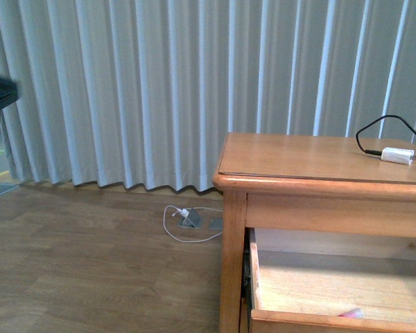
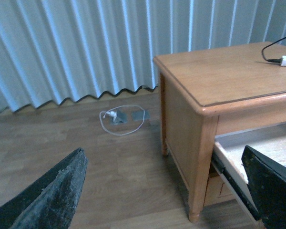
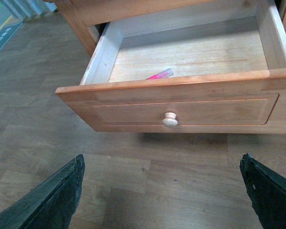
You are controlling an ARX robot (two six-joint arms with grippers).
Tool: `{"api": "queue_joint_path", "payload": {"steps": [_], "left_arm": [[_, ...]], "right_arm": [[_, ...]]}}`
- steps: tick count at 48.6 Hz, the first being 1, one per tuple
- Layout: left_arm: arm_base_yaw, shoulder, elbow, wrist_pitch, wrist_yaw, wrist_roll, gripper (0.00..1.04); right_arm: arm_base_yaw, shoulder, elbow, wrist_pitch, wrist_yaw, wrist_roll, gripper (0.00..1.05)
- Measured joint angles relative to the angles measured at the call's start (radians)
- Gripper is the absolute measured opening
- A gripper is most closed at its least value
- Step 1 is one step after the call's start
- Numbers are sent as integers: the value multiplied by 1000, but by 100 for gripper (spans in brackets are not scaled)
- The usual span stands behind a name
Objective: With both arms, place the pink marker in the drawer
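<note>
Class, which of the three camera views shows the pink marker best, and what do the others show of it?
The right wrist view: the pink marker lies in plain sight inside the open drawer, just behind its front. The front view catches only a pink sliver; the left wrist view shows none.

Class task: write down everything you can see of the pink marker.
The pink marker is short, bright pink, seemingly plastic, with a paler end. It lies slanted on the bare wooden floor of the open drawer, just behind the drawer's front, which hides part of it. Nothing else touches it.
</note>
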Motion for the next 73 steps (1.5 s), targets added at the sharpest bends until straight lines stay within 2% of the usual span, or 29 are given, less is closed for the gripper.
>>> {"api": "queue_joint_path", "payload": {"steps": [7, 17, 19, 22, 33, 37, 73], "left_arm": [[122, -185, -147, -116, -4, -81, 99], [140, -210, -159, -120, -2, -117, 99], [146, -220, -176, -85, -56, -110, 90], [153, -257, -227, -61, -82, -109, 74], [154, -373, -359, -53, -80, -109, 19], [154, -402, -380, -55, -80, -109, 4], [154, -661, -484, -183, -80, -106, 4]], "right_arm": [[0, 0, 0, 0, 0, 0, 96], [0, 0, 0, 0, 0, 0, 96], [0, 0, 0, 0, 0, 0, 96], [0, 0, 0, 0, 0, 0, 96], [0, 0, 0, 0, -1, 0, 96], [0, 0, 0, 0, 0, 0, 96], [0, 0, 0, 0, 0, 0, 96]]}}
